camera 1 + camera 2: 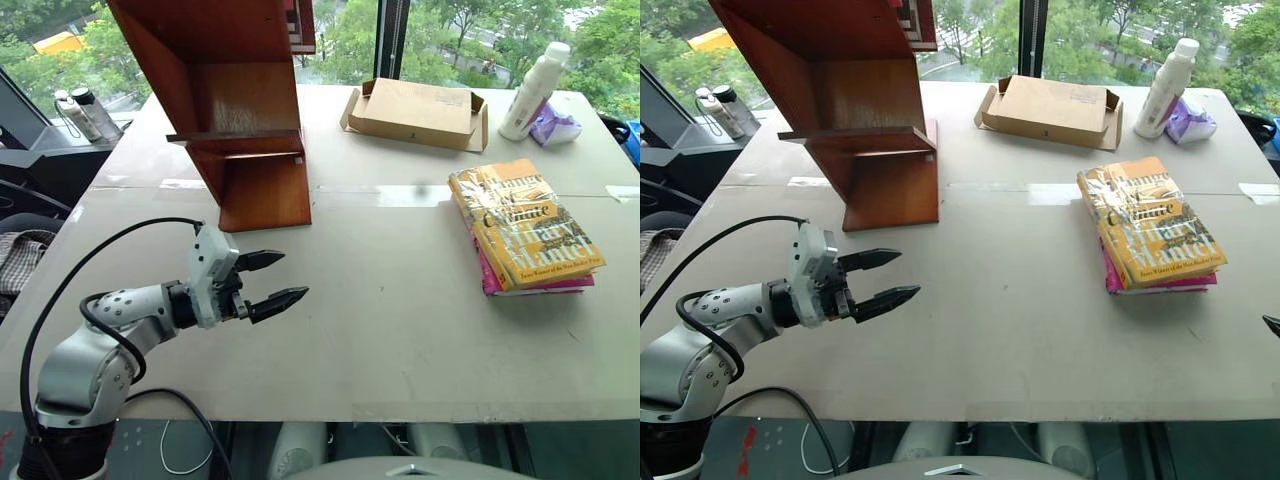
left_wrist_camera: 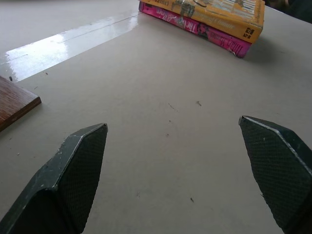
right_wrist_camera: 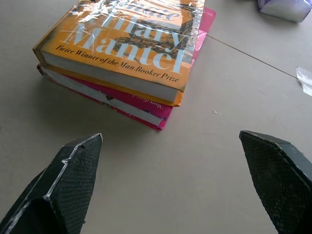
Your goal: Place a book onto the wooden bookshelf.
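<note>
The book (image 1: 525, 225), yellow-orange with "Hilary Mantel" on its glossy cover, lies flat on top of a pink book (image 1: 533, 286) at the right of the table. The wooden bookshelf (image 1: 235, 120) stands at the back left, reddish-brown with slanted sides. My left gripper (image 1: 295, 275) hovers open over the table's front left, just in front of the shelf's foot, pointing toward the books. In the right wrist view my right gripper (image 3: 170, 190) is open, its fingers spread wide, a short way from the book (image 3: 131, 44) and aimed at its page edges. Nothing is held.
An open tan cardboard box (image 1: 415, 112) lies at the back middle. A white bottle (image 1: 533, 90) and a purple packet (image 1: 553, 127) stand at the back right. A wide stretch of bare table (image 1: 390, 320) separates the shelf from the books.
</note>
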